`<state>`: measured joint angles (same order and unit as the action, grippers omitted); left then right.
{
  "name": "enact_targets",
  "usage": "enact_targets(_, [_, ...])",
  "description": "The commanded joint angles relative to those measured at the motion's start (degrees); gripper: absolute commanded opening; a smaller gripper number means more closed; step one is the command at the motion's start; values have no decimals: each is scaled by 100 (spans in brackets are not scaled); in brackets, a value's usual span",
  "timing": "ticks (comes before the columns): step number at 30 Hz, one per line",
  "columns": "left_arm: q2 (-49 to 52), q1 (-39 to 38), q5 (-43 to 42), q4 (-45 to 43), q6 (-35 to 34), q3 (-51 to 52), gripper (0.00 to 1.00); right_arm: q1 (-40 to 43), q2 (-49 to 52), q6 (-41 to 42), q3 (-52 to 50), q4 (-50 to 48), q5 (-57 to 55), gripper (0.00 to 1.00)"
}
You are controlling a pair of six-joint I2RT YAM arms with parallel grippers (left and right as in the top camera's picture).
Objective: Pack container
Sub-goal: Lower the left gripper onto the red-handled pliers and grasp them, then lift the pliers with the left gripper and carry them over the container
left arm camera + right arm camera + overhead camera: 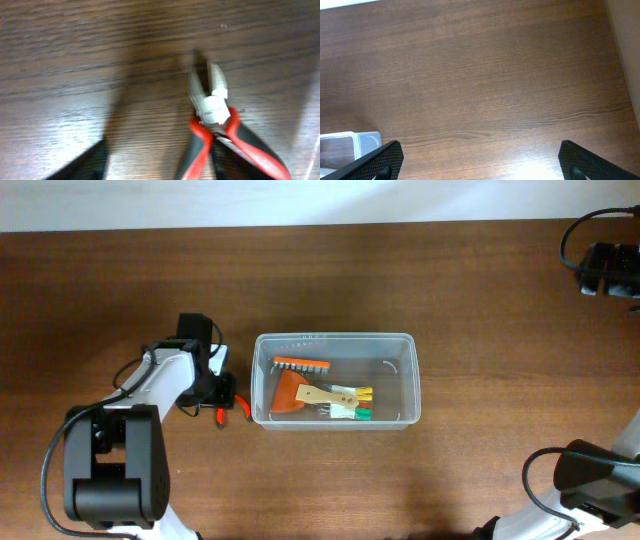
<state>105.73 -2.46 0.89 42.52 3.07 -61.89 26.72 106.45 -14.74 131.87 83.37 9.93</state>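
The clear plastic container [409, 380] stands at the table's middle. It holds an orange toothed tool [298, 365], an orange piece and small tools with yellow and green handles [350, 404]. Red-and-black cutting pliers [212, 112] lie on the table just left of the container, also seen from overhead [228, 410]. My left gripper [160, 170] is low over the pliers and open, with the handles close to its right finger. My right gripper [480, 160] is wide open and empty over bare table. A corner of the container shows in the right wrist view [350, 142].
My right gripper with its cable sits at the far right back. The table's far edge meets a white wall [320, 200]. The right arm's base [590, 480] is at the front right corner.
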Motion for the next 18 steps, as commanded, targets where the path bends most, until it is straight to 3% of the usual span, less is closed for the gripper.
enact_targets(1, [313,-101,39,-11,63,94,40,31,11,66,-9,2,109,99])
enact_targets(2, [313,-120,42,-11,66,94,30,31,11,68,-9,2,109,99])
enact_targets(18, [310,-129,109,13,63,72,2,31,9,68,-9,2,109,99])
